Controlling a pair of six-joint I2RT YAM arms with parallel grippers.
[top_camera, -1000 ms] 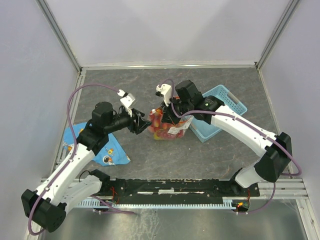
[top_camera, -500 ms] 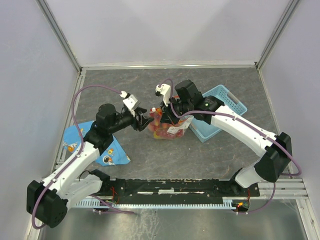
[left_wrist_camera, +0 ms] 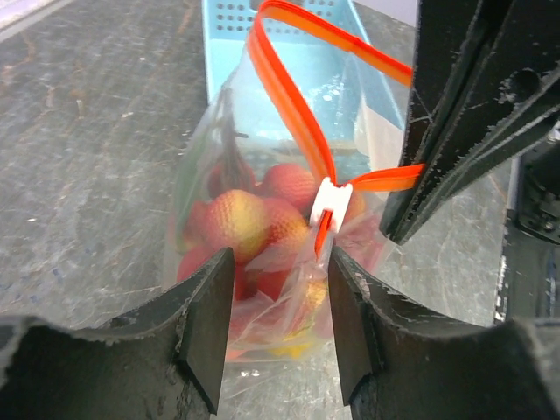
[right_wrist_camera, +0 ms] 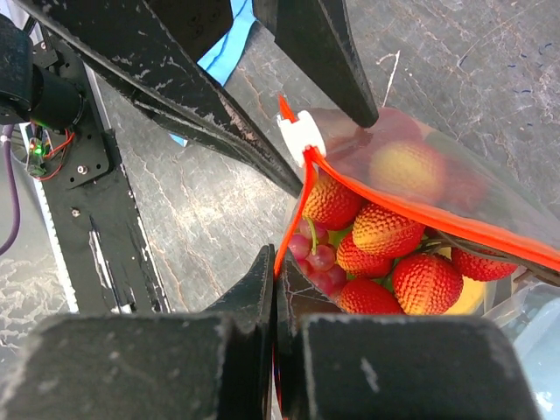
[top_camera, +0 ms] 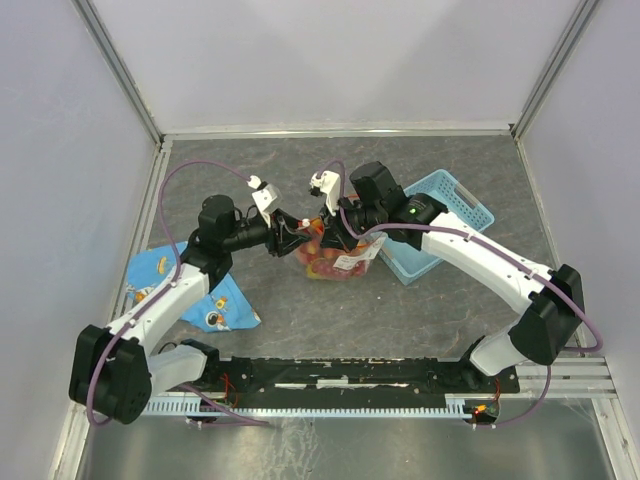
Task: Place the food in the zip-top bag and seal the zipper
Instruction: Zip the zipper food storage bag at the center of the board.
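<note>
left wrist view shows the slider just beyond the parted fingers of the left tool; right tool pinches the zipper.

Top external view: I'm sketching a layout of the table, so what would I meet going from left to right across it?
blue patterned cloth → left hand → zip-top bag → light-blue basket

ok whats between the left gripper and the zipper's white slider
Only the bag's clear film and orange zip strip; the left gripper is just short of the slider, left wrist view.
</note>
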